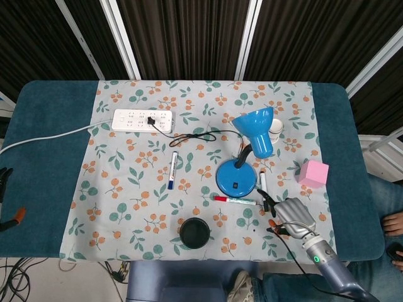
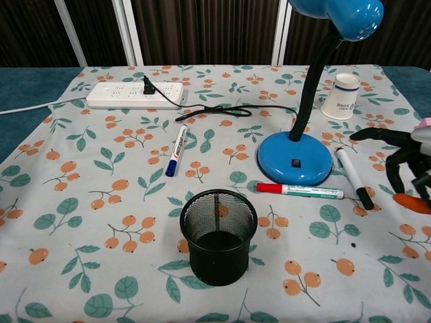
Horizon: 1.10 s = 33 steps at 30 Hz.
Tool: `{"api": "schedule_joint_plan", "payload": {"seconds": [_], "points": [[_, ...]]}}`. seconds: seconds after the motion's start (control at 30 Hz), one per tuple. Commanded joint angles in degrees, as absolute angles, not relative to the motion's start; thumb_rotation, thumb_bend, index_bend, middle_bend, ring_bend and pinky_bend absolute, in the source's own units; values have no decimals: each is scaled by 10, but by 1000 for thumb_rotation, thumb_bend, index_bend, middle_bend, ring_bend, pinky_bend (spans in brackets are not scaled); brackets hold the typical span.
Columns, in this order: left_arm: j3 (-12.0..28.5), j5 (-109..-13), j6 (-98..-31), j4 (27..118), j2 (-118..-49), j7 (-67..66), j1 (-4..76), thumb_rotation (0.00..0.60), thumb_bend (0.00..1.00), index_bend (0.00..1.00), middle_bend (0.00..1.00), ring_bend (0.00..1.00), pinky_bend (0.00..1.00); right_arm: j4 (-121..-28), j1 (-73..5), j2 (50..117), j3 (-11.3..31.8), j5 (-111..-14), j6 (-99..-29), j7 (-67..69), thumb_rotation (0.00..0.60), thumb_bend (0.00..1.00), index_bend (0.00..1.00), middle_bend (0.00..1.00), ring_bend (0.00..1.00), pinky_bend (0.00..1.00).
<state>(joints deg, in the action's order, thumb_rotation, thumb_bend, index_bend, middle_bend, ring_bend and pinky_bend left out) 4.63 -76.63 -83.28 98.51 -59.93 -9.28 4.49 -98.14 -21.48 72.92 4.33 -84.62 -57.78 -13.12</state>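
My right hand [image 1: 291, 214] hovers over the floral cloth near the front right, fingers spread and holding nothing; the chest view shows the same right hand [image 2: 403, 159] at the right edge. Its fingertips are close to a white marker with a black cap [image 1: 262, 187] [image 2: 353, 177], with no contact to be seen. A red-capped marker [image 1: 234, 201] [image 2: 300, 191] lies in front of the blue desk lamp [image 1: 235, 177] [image 2: 295, 157]. Only a dark sliver of my left hand [image 1: 2, 174] shows at the far left edge, over the table's teal end.
A black mesh pen cup [image 1: 194, 232] [image 2: 218, 235] stands at the front centre. A blue marker [image 1: 172, 170] [image 2: 176, 150] lies left of the lamp. At the back are a white power strip [image 1: 142, 119] [image 2: 135, 95] and a paper cup [image 1: 276, 130] [image 2: 341, 96]. A pink cube [image 1: 313, 173] sits right.
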Motion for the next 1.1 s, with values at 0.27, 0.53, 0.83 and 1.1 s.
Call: {"api": "schedule_joint_plan", "payload": {"seconds": [0.27, 0.53, 0.83, 1.1], "points": [[48, -761, -831, 984, -599, -92, 46, 600, 279, 59, 49, 0, 76, -975, -287, 780, 76, -744, -491, -219, 600, 495, 0, 624, 755, 700], [49, -760, -832, 983, -598, -90, 45, 600, 279, 59, 49, 0, 76, -949, -320, 815, 82, -658, -461, -250, 600, 495, 0, 632, 756, 762], [51, -757, -832, 981, -597, -87, 45, 600, 279, 59, 49, 0, 76, -923, -335, 836, 77, -618, -473, -271, 600, 496, 0, 632, 756, 818], [51, -756, -832, 981, -597, -87, 45, 600, 279, 59, 49, 0, 76, -918, -343, 836, 69, -606, -478, -273, 600, 496, 0, 632, 756, 857]]}}
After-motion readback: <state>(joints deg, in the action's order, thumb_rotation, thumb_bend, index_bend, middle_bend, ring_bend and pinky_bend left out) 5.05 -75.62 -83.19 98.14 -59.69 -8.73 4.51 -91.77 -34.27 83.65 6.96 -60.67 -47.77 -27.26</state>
